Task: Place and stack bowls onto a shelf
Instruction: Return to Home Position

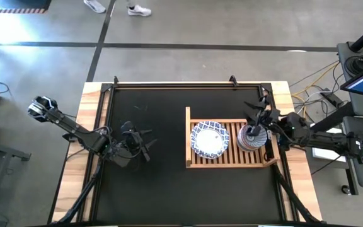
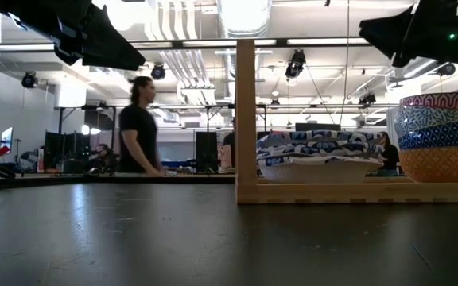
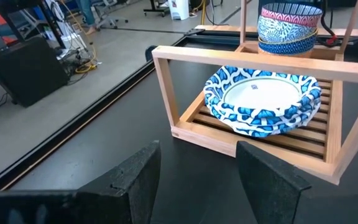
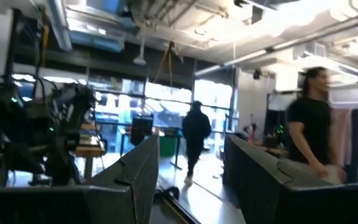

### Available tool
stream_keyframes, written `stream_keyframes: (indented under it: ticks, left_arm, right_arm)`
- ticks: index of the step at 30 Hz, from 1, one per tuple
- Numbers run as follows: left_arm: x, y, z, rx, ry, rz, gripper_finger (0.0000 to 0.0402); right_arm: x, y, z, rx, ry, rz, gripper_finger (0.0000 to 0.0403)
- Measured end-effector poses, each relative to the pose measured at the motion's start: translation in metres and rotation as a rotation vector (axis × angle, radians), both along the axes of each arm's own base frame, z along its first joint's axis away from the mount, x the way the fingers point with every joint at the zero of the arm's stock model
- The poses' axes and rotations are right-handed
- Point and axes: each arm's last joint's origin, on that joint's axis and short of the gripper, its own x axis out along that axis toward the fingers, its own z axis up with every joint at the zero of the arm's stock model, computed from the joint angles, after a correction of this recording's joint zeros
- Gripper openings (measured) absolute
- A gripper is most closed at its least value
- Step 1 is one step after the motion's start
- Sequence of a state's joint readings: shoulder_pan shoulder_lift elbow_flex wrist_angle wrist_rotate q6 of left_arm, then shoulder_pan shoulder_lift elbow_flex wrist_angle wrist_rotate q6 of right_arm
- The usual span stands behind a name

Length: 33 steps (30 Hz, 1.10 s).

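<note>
The light-wood slatted shelf [image 1: 232,161] lies on the right half of the black mat. On its left part sits a nested stack of large blue-and-white bowls [image 1: 208,140] [image 3: 263,99] with a white inside. On its right part stands a stack of small bowls [image 1: 252,137] [image 2: 442,139], with the red one on top and the yellow one at the bottom. My left gripper [image 3: 197,177] is open and hovers over the mat left of the shelf [image 3: 229,62], pointing at it. My right gripper [image 4: 188,180] is open and raised by the small stack, at the shelf's far right corner, facing the room.
Black mat [image 1: 162,189] with wooden table borders at left and right. The shelf's upright side rail [image 2: 246,119] stands between my left gripper and the bowls. People walk in the room beyond the table [image 2: 139,127]. Cables and a keyboard lie off the table's right side.
</note>
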<state>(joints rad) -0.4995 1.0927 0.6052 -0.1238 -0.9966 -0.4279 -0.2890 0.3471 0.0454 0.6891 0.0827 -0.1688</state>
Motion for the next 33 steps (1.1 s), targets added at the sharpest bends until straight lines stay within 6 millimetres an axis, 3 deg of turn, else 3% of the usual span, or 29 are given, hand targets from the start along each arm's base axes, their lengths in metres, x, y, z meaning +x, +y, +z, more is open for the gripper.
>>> stream_keyframes:
  ticks: [11, 33]
  left_arm:
    - [0.000, 0.000, 0.000, -0.002, -0.004, 0.000, 0.0192]
    - [0.000, 0.000, 0.000, -0.003, -0.001, -0.004, 0.0192]
  right_arm:
    - [-0.002, 0.002, 0.022, -0.105, -0.046, -0.007, 0.0171]
    - [-0.009, -0.016, 0.014, -0.058, -0.040, -0.197, 0.0171]
